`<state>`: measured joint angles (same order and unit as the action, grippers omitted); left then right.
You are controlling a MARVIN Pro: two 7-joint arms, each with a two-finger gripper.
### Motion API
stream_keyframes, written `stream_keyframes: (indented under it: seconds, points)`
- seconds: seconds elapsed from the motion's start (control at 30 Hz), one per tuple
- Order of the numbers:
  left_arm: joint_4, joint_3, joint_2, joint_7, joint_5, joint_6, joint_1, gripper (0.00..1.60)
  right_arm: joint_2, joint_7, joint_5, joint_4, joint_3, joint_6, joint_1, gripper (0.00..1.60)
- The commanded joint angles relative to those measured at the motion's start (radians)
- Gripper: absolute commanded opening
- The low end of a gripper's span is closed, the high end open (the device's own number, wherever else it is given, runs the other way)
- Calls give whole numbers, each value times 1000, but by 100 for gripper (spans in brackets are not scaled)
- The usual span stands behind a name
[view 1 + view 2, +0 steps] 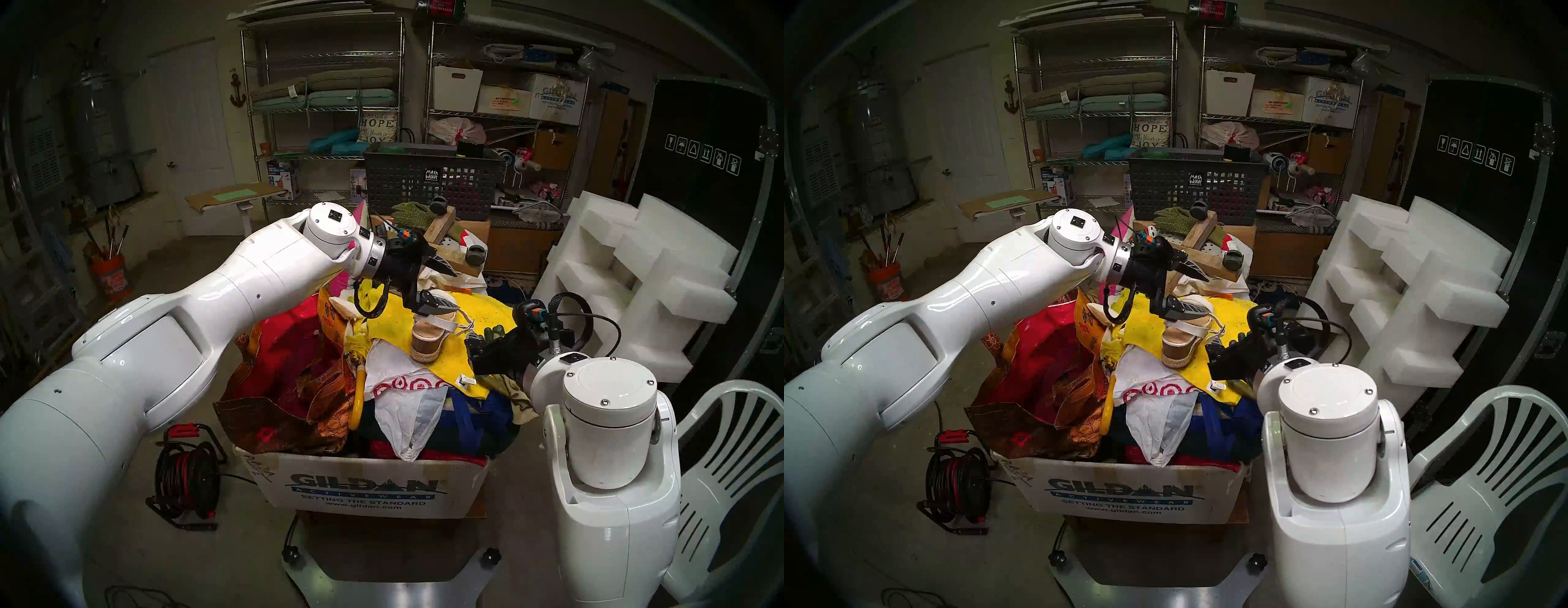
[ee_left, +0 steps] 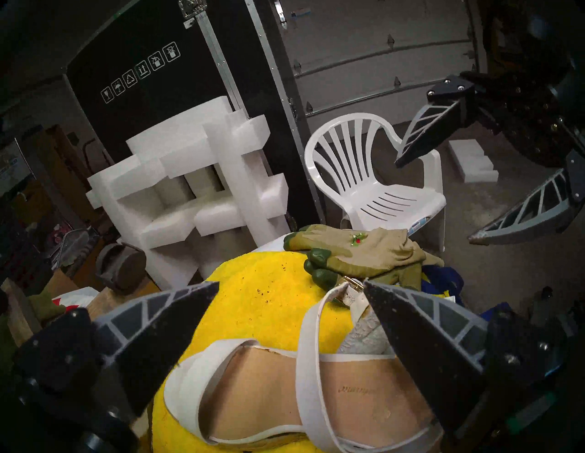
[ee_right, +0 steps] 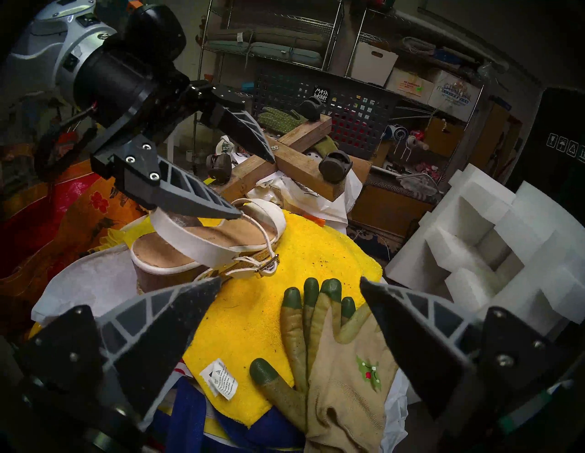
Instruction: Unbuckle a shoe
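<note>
The wedge sandal (image 1: 428, 335) (image 1: 1180, 339) lies on a yellow towel (image 3: 253, 316) on top of a heap in a cardboard box. It has white straps, a cream insole (image 2: 316, 395) and a jute sole. Its thin ankle strap runs through a small metal buckle (image 3: 269, 264) (image 2: 351, 283) on the side facing my right arm. My left gripper (image 1: 454, 291) (image 2: 291, 283) is open just above the sandal, with its lower fingertip at the thin strap. My right gripper (image 1: 471, 354) (image 3: 290, 280) is open and empty, a little short of the buckle, over a tan and green glove (image 3: 332, 363).
The box (image 1: 365, 488) overflows with bags and cloth. A wooden dolly with casters (image 1: 449, 242) and a grey mesh basket (image 1: 428, 182) stand behind the sandal. White foam blocks (image 1: 636, 263) and a white plastic chair (image 1: 729, 467) are at the right, and a cable reel (image 1: 186, 471) is on the floor at the left.
</note>
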<state>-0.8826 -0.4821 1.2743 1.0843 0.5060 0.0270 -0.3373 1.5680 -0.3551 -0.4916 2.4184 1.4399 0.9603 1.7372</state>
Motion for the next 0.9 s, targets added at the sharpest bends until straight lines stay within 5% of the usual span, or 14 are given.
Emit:
stream_keyframes:
  seconds: [0.0,0.63,0.87]
  points:
    - [-46,7,-3,-16,-31,-7,38,160,7,-5,6,25,5,0,0,160]
    - [-82,76,-9,-45,-158,11,79,160,16,-23,13,25,29,0,0,160]
    - [-76,77,10,-66,-183,44,78,138,18,-27,12,25,26,0,-12,160]
